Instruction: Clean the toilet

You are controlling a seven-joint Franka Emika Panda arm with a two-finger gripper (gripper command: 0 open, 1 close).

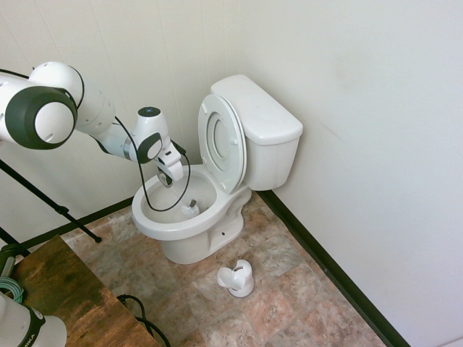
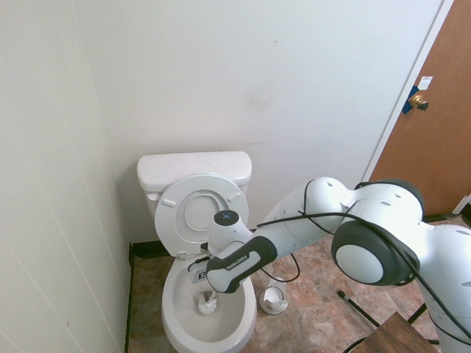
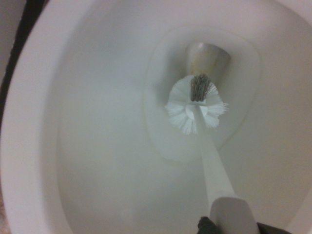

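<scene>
We see the toilet (image 1: 217, 181) standing in the corner of the room, its tank against the back wall and its seat and lid (image 1: 222, 142) tipped upright against the tank; the bowl lies open beneath the arm. The gripper (image 1: 168, 176) hangs over the bowl, pointing down, and its fingers are clamped on the handle of a white toilet brush (image 1: 190, 210); the handle runs down from the claw into the bowl, and the bristled head (image 3: 196, 104) sits low inside, just beside the drain opening (image 3: 207, 58), as the wrist view shows from close by. In the second exterior view the brush head (image 2: 207, 301) shows pale against the inner wall of the bowl, below the wrist. On the tiled floor (image 1: 289, 289), near the foot of the toilet, stands a small white brush holder (image 1: 237, 278), apart from the bowl; a brown wooden surface (image 1: 65, 289) fills the lower corner of the first exterior view, and a brown door (image 2: 434, 132) shows at the edge of the second.
</scene>
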